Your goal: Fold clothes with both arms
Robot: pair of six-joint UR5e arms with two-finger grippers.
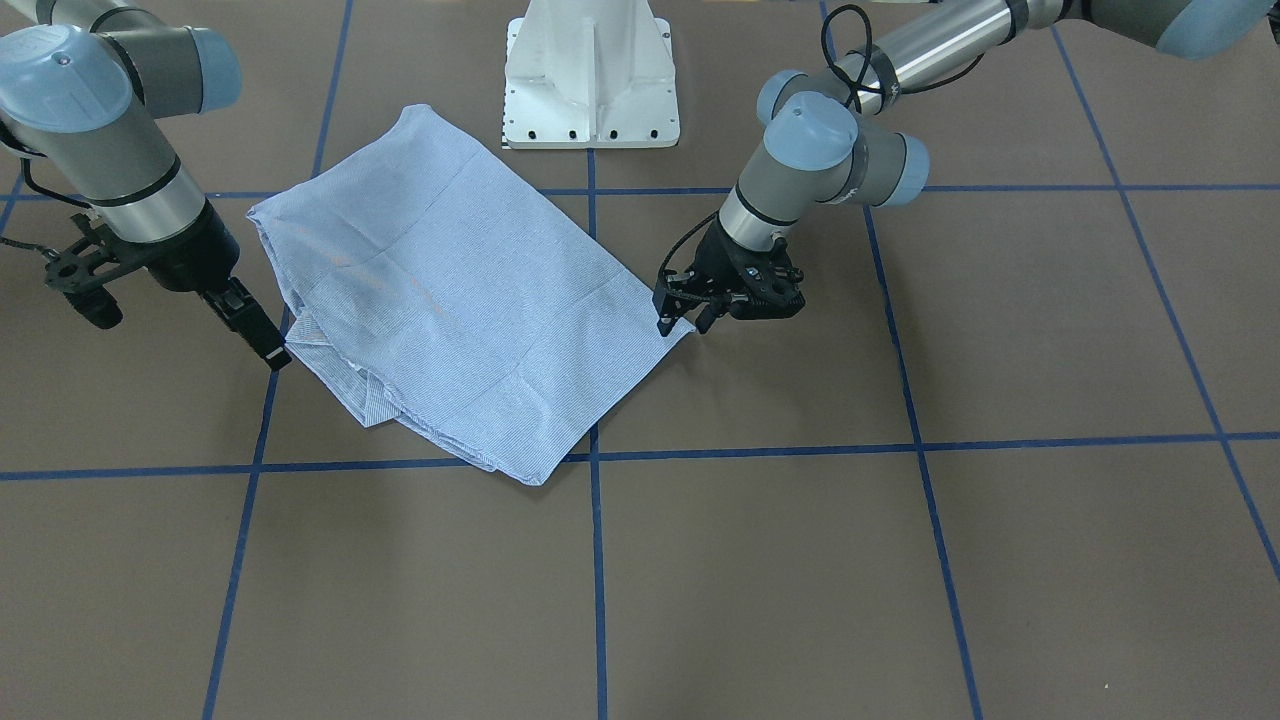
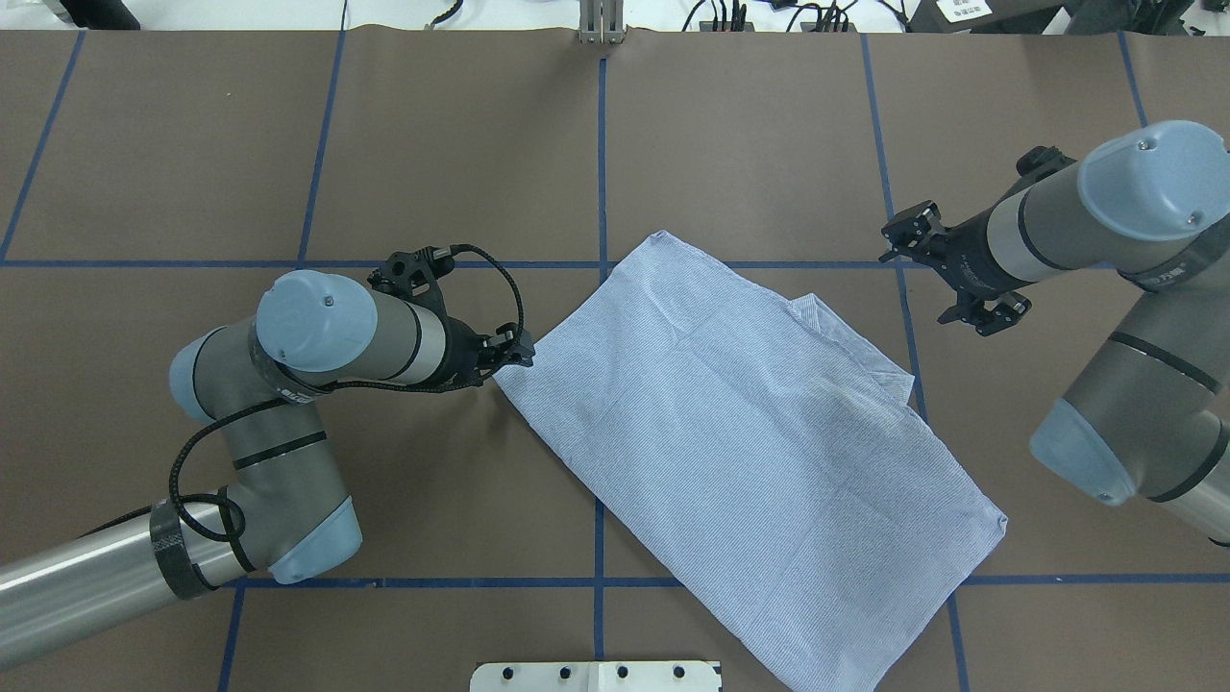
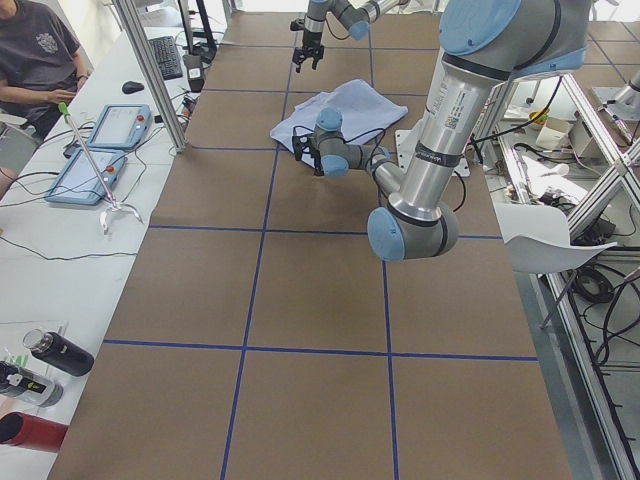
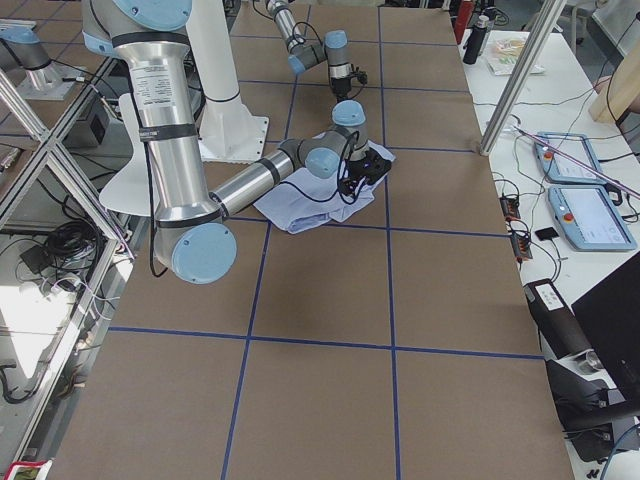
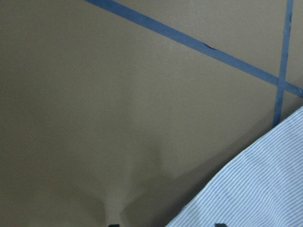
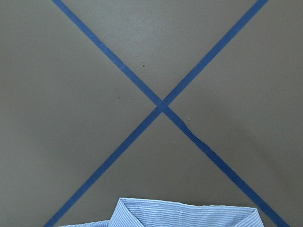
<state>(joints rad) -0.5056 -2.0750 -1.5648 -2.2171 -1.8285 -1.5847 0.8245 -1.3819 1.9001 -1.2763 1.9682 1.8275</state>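
Observation:
The light blue striped shirt (image 1: pixel 450 300) (image 2: pixel 750 432) lies folded into a long rectangle, set diagonally on the brown table. At its bare corner, low over the table, my left gripper (image 1: pixel 683 322) (image 2: pixel 514 354) is open. In the left wrist view its two fingertips stand apart, and the shirt's edge (image 5: pixel 255 189) runs up to them. My right gripper (image 1: pixel 270 350) (image 2: pixel 908 235) hangs just off the opposite end by the collar (image 6: pixel 184 215). It touches nothing and looks open. That wrist view shows a tape crossing (image 6: pixel 162 105) beyond the collar.
The white pedestal base (image 1: pixel 590 90) (image 2: pixel 596 676) stands behind the shirt on the robot's side. Blue tape lines (image 1: pixel 598 560) divide the table into squares. A side bench holds tablets (image 3: pixel 95 150) and bottles (image 3: pixel 55 352), with a seated person (image 3: pixel 35 55) beside it.

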